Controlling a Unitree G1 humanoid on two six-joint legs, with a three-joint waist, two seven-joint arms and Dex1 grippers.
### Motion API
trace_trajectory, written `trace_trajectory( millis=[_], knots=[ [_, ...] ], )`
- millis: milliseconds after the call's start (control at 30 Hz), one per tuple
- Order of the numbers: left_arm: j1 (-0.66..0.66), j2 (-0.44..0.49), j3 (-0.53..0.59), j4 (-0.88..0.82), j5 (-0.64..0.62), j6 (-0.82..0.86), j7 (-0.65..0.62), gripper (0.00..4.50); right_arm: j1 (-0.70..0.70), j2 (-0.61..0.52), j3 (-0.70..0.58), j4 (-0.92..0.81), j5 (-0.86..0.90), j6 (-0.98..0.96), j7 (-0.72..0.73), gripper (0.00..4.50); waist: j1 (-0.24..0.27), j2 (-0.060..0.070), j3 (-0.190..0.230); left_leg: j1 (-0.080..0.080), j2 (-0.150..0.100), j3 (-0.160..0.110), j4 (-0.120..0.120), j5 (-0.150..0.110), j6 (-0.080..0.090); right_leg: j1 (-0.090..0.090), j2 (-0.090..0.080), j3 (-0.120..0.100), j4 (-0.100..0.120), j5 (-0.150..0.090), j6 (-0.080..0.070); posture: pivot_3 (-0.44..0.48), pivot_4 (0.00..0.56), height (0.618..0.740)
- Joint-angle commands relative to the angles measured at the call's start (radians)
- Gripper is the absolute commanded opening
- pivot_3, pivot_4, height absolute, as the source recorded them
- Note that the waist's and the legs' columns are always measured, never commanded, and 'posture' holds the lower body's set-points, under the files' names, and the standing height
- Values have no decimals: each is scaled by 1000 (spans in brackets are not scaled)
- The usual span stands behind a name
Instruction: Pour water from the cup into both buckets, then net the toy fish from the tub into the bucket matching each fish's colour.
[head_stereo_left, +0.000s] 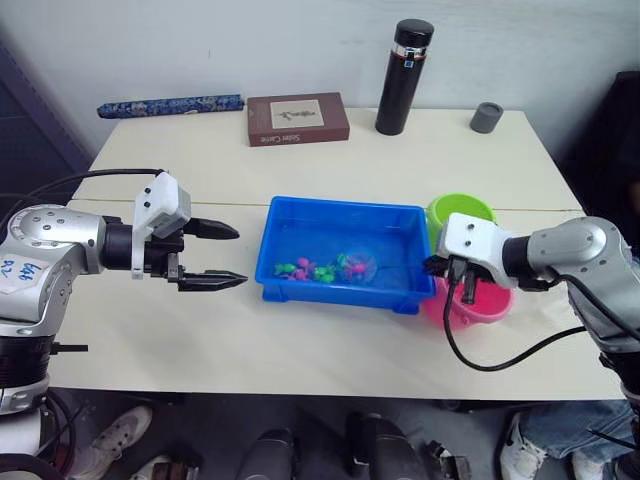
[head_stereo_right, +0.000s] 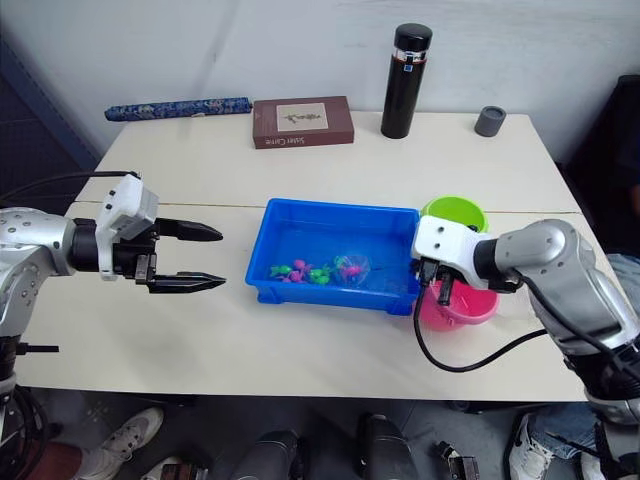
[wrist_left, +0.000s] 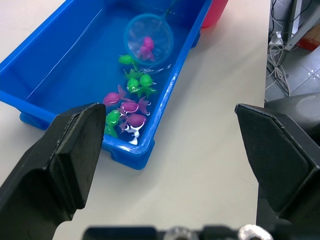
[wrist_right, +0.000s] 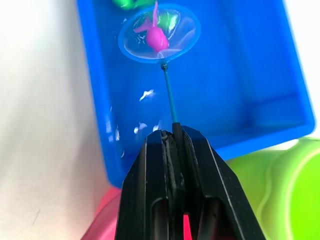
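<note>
pink bucket (head_stereo_left: 482, 303): partly behind right hand (head_stereo_left: 437, 266) | fish count: unclear

glossy smooth plastic tub (head_stereo_left: 345, 215), wet inside; shiny plastic fish (wrist_left: 131, 107); fine see-through mesh in the net (wrist_right: 159, 33); matt pale table (head_stereo_left: 200, 330); matt black finger pads (wrist_left: 75, 150).

A black flask (head_stereo_left: 404, 76) stands on the counter (head_stereo_left: 300, 350) at twelve o'clock, a grey cap (head_stereo_left: 487, 117) at one, a brown book (head_stereo_left: 297, 119) and patterned blue roll (head_stereo_left: 170, 105) at eleven.
</note>
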Motion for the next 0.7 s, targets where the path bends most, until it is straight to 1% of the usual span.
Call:
trace_trajectory(
  millis=[33, 167, 400, 533, 567, 667, 700],
  knots=[
    [-13, 8, 26, -1, -12, -20, 6, 4460, -35, 5, -49, 4, 23, 0, -23, 0, 0, 0, 0, 0, 0, 0, 0, 0, 0, 0, 0, 0, 0, 0, 0, 0, 150, 739],
    [-35, -17, 18, 30, -8, -44, 14, 4460, -45, -5, -66, 17, 39, -10, -26, 0, 1, 0, 0, 0, 0, 0, 0, 0, 0, 0, 0, 0, 0, 0, 0, 0, 150, 739],
    [-87, -59, -20, 95, 10, -89, 11, 4460, -16, -30, -152, 23, 84, -31, -36, 0, 3, 0, 0, 0, 0, 0, 0, 0, 0, 0, 0, 0, 0, 0, 0, 0, 150, 739],
    [-124, -78, -45, 141, 23, -114, -4, 4460, 56, -77, -300, -12, 158, 9, -26, 0, 6, 0, 0, 0, 0, 0, 0, 0, 0, 0, 0, 0, 0, 0, 0, 0, 150, 739],
    [-129, -80, -48, 148, 25, -118, -7, 4460, 71, -87, -320, -16, 168, 10, -26, 0, 7, 0, 0, 0, 0, 0, 0, 0, 0, 0, 0, 0, 0, 0, 0, 0, 150, 739],
    [-151, -87, -64, 179, 33, -134, -23, 4460, 142, -131, -405, -30, 188, 21, -27, 0, 5, 0, 0, 0, 0, 0, 0, 0, 0, 0, 0, 0, 0, 0, 0, 0, 150, 739],
    [-164, -92, -73, 192, 37, -141, -29, 4460, 181, -152, -455, -36, 191, 27, -20, 0, 5, 0, 0, 0, 0, 0, 0, 0, 0, 0, 0, 0, 0, 0, 0, 0, 150, 739]
  ],
)
